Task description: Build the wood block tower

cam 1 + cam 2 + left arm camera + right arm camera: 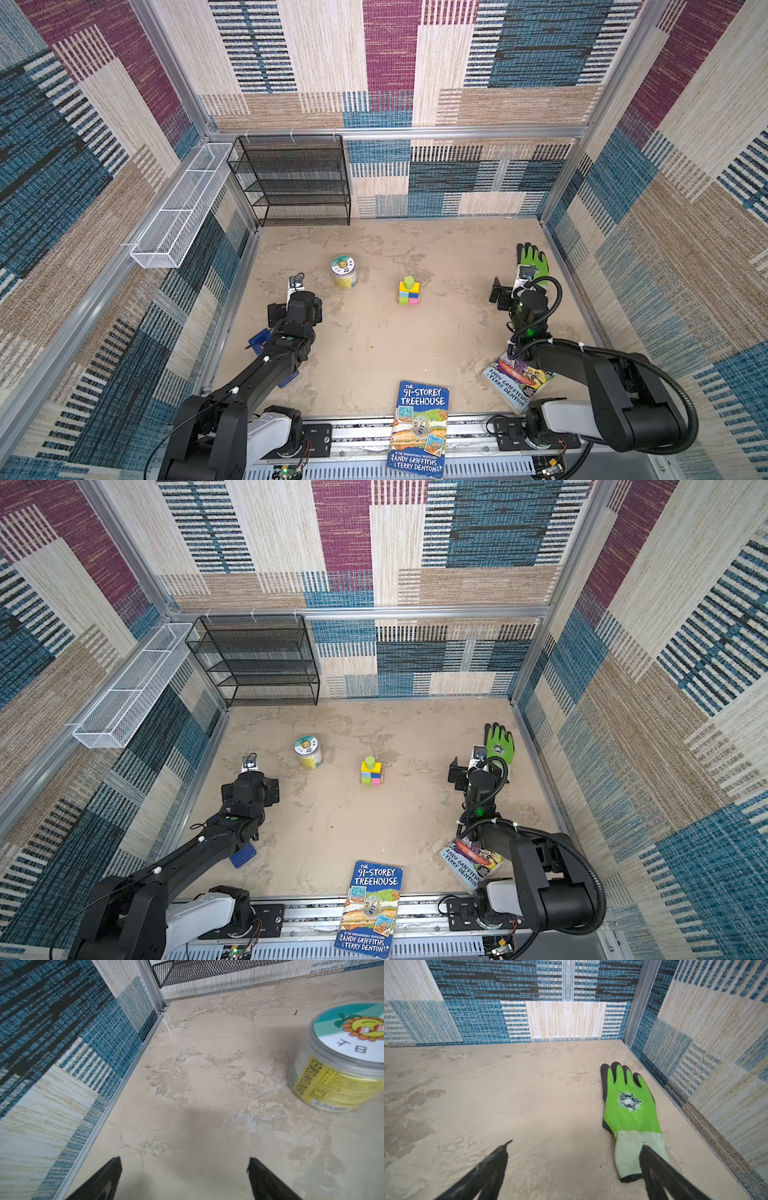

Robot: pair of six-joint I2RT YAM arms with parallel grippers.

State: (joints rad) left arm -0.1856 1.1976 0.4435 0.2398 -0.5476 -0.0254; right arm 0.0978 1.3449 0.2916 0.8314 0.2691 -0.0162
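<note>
Found standing mid-table: tower, lime cylinder on top, judged complete. Well apart at its 9 o'clock: left gripper, spread wide, empty, near tin. Well apart at 3 o'clock: right gripper, wide, empty, near glove. Apparently kept clear to avoid toppling.

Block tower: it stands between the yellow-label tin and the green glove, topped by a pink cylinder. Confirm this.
Wrong in one respect: the cylinder topping the block tower is lime, not pink, as both top views show. The tower does stand between the yellow-label tin and the green glove.
</note>
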